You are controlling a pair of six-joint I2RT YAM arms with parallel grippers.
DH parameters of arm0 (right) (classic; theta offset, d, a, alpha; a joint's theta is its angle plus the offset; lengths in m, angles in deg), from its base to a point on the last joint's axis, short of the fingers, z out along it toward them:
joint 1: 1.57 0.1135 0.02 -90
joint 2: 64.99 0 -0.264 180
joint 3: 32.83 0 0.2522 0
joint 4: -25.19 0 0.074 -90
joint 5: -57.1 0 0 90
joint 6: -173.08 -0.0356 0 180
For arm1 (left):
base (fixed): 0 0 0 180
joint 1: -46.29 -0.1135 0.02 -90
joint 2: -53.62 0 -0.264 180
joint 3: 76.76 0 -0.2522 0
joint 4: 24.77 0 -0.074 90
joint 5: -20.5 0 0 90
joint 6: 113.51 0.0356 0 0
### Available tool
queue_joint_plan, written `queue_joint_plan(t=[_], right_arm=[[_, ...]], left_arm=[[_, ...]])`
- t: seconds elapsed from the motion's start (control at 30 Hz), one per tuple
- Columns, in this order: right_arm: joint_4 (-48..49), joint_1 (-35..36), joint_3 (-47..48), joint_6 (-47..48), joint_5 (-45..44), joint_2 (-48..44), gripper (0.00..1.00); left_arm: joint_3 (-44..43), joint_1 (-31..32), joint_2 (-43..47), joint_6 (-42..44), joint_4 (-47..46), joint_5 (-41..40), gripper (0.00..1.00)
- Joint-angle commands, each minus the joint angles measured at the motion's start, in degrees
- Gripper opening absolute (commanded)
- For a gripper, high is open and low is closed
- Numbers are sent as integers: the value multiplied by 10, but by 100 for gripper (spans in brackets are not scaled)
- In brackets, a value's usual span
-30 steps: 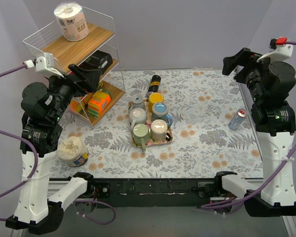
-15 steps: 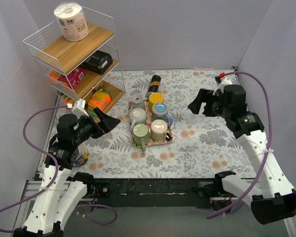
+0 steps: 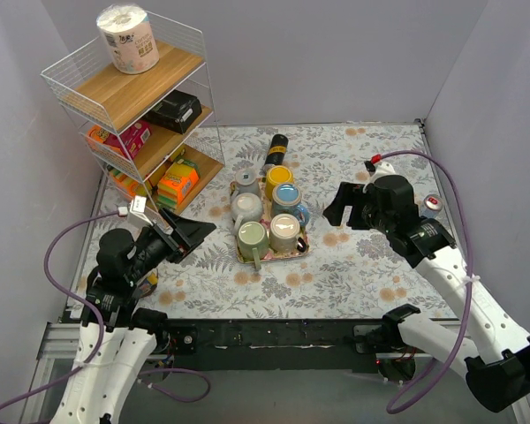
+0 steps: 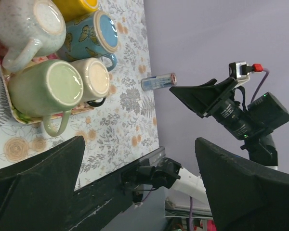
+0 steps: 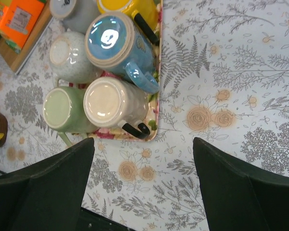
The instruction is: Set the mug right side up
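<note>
Several mugs stand upside down on a floral tray (image 3: 293, 253): green (image 3: 252, 237), cream with a black handle (image 3: 284, 230), speckled white (image 3: 246, 207), blue (image 3: 286, 197), yellow (image 3: 278, 177) and grey (image 3: 245, 184). My left gripper (image 3: 190, 231) is open and empty, hovering left of the tray; its view shows the green mug (image 4: 50, 89) and the cream mug (image 4: 94, 79) ahead of the gripper (image 4: 139, 192). My right gripper (image 3: 340, 205) is open and empty, above the table just right of the tray; its view looks down on the cream mug (image 5: 111, 101) and the blue mug (image 5: 113, 41), with the gripper (image 5: 142, 192) over bare tablecloth.
A wire shelf rack (image 3: 141, 115) with boxes and a paper roll (image 3: 128, 38) stands at the back left. A black bottle (image 3: 276, 146) lies behind the tray. A small can (image 3: 431, 205) lies at the right, behind my right arm.
Both arms came down from raised poses. The left gripper came down to hover beside the tray's left side. The right gripper swung down and left, close to the tray's right side.
</note>
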Motion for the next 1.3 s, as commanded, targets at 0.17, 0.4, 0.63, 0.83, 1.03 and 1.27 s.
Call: queue_joint_plan(t=[0.17, 0.4, 0.63, 0.83, 1.03, 1.27], right_arm=[[72, 3, -27, -42, -71, -34, 98], [-34, 3, 32, -34, -80, 19, 99], [-70, 2, 15, -51, -100, 5, 99], [-72, 3, 1, -57, -90, -4, 98], [-68, 2, -22, -67, -76, -14, 96], [-74, 3, -32, -71, -67, -16, 93]], left_arm=[[-16, 1, -92, 22, -14, 53, 98], [-66, 57, -194, 107, 18, -65, 96], [-113, 361, -299, 67, 37, -353, 93], [-193, 477, -426, -47, 161, -532, 96], [-140, 480, -448, -88, 120, -558, 89], [-124, 479, -492, -40, 9, -557, 72]])
